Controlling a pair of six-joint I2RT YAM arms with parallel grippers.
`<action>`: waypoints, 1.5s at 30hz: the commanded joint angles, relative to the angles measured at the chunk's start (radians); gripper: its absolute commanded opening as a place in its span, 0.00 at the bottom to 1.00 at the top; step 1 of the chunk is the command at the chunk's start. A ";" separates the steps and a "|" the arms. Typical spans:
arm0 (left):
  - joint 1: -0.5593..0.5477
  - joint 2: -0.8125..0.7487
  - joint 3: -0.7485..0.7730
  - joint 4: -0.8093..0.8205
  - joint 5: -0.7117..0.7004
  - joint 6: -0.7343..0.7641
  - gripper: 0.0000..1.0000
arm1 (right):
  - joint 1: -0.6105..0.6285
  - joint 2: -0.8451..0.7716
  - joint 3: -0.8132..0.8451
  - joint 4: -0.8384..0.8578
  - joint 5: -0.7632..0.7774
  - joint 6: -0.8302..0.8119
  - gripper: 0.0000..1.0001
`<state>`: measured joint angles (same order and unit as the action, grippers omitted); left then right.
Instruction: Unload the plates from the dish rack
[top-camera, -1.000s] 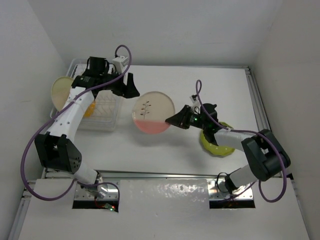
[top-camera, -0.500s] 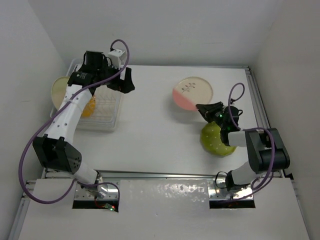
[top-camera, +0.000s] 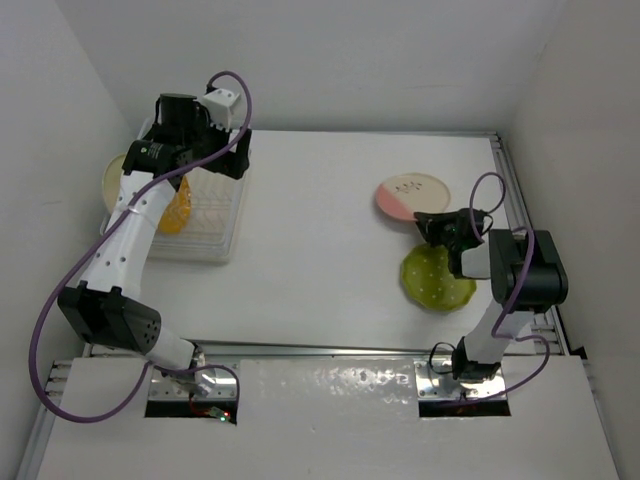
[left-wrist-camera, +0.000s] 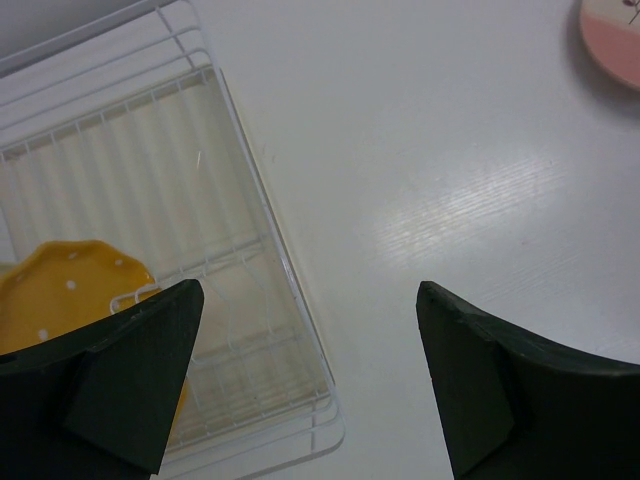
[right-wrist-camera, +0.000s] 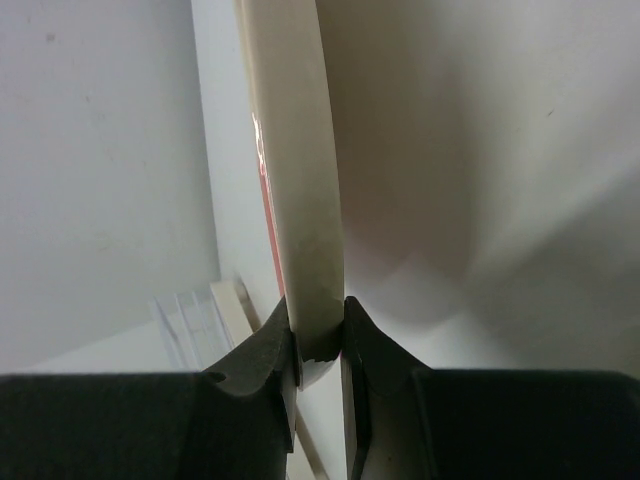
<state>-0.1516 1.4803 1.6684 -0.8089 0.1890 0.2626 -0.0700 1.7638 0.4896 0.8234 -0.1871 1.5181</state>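
The clear dish rack (top-camera: 215, 215) sits at the back left; it also shows in the left wrist view (left-wrist-camera: 150, 200). The orange dotted plate (top-camera: 175, 213) stands in it, also seen by the left wrist (left-wrist-camera: 60, 300). The cream plate (top-camera: 113, 180) stands at the rack's left edge. My left gripper (top-camera: 232, 160) hovers open and empty over the rack's right rim (left-wrist-camera: 310, 380). My right gripper (top-camera: 432, 222) is shut on the rim of the white-and-pink plate (top-camera: 410, 196), seen edge-on in the right wrist view (right-wrist-camera: 300, 200). The green dotted plate (top-camera: 437, 278) lies flat on the table.
White walls close in the table at the back and on both sides. A metal rail (top-camera: 510, 190) runs along the right edge. The right arm's body lies over the green plate's far right edge.
My right gripper carried the white-and-pink plate from the table's middle to the back right, beyond the green plate. My left gripper drew back and left over the rack.
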 joint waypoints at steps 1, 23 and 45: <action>-0.002 -0.037 0.001 0.007 -0.036 0.017 0.86 | -0.034 -0.020 0.067 0.152 0.034 0.026 0.00; 0.004 -0.049 0.010 0.011 -0.117 0.035 0.87 | -0.105 0.085 0.210 -0.254 0.064 -0.001 0.39; 0.006 -0.026 -0.029 0.050 -0.458 0.052 0.96 | -0.105 -0.073 0.406 -0.846 0.268 -0.315 0.65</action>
<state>-0.1505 1.4677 1.6459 -0.8040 -0.1234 0.2958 -0.1688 1.7607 0.8585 0.0719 0.0238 1.3010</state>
